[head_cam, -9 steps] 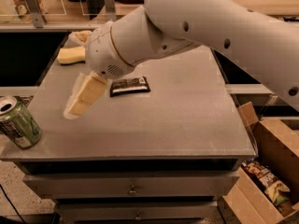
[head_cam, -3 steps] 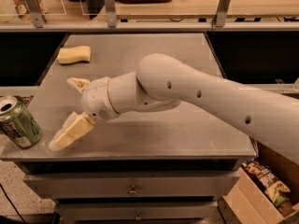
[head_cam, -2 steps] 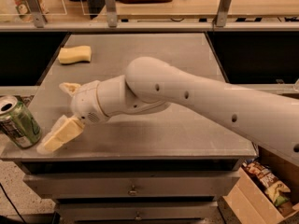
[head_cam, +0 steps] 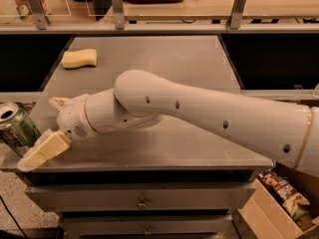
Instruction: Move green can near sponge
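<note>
1. The gripper (head_cam: 40, 132) is hanging with its fingers spread wide, clasping nothing.
2. The green can (head_cam: 15, 127) is standing right at its fingertips.
3. The sponge (head_cam: 79, 58) is lying well beyond it.

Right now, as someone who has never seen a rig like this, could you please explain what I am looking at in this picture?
This is one picture from a single camera looking down on a grey table; where the camera is mounted is not recorded. The big white shape is the robot's only arm, reaching in from the right. At its tip is the gripper: two cream fingers, spread open at the table's front left corner and holding nothing. Right beside it stands a green can. A pale yellow sponge lies at the far left. A cardboard box sits below on the right.
</note>
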You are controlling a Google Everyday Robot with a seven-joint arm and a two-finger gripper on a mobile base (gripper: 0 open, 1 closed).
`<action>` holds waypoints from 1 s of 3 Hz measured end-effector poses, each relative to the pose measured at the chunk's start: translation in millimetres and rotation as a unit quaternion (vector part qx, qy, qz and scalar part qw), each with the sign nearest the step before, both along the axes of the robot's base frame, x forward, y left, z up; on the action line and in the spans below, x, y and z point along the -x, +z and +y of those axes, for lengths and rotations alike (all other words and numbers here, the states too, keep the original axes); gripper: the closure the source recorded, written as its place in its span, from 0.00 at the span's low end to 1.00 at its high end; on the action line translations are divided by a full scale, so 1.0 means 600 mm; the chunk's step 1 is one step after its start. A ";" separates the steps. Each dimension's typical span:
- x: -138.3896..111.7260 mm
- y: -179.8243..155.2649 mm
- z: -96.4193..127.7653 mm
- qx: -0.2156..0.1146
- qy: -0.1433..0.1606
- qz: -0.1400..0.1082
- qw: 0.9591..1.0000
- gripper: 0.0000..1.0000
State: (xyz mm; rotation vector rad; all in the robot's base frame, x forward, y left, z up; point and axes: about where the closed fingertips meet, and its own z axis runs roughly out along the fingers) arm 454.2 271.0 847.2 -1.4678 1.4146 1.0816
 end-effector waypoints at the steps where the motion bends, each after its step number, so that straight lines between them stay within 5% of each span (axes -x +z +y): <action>1: 0.005 -0.003 0.025 -0.022 0.015 0.004 1.000 0.18; 3: 0.007 0.002 0.040 -0.057 0.025 -0.004 0.998 0.65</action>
